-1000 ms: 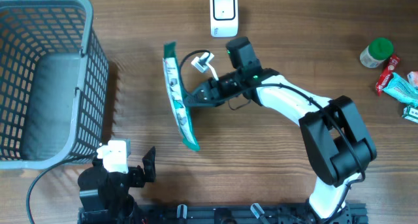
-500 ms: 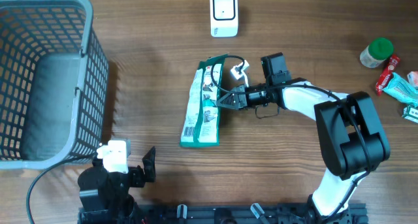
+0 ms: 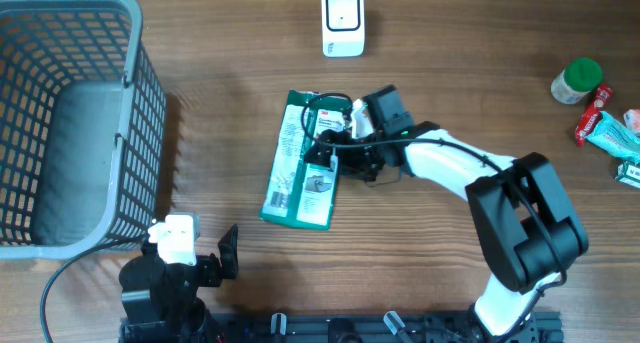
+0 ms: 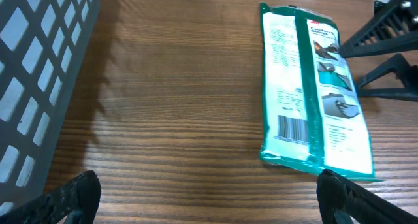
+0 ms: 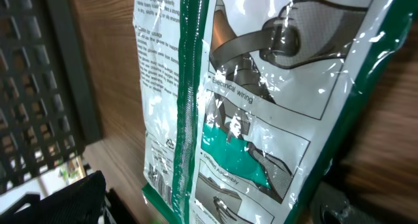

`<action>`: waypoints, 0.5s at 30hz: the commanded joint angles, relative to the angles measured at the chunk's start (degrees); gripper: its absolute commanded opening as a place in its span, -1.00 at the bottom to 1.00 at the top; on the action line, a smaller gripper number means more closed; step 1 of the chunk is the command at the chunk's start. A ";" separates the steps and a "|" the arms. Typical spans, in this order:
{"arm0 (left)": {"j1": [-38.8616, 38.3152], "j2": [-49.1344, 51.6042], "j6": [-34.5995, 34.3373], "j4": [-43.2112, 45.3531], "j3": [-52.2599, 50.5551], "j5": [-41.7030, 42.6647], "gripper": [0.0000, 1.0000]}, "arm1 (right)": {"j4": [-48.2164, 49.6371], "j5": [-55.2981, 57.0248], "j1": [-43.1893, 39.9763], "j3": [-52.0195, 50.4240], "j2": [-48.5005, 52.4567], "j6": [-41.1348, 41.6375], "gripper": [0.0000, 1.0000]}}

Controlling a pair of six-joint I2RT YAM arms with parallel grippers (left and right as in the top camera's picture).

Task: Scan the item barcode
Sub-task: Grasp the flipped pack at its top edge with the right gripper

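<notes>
Overhead, the plastic basket stands left. The green packet lies flat mid-table: likely light, floppy, slick film, best pinched at a sealed edge. Right gripper gapes at its edge; left gripper wide, empty. Barcode faces up.

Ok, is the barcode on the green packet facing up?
Yes, the barcode sits on the upturned face of the green packet, which lies flat on the wooden table.

Glossy plastic packet (matt wood table)
</notes>
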 commanded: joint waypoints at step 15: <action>-0.24 -0.24 -0.50 0.13 -0.26 0.09 1.00 | -19.04 29.66 -0.52 0.76 -12.02 4.72 -0.91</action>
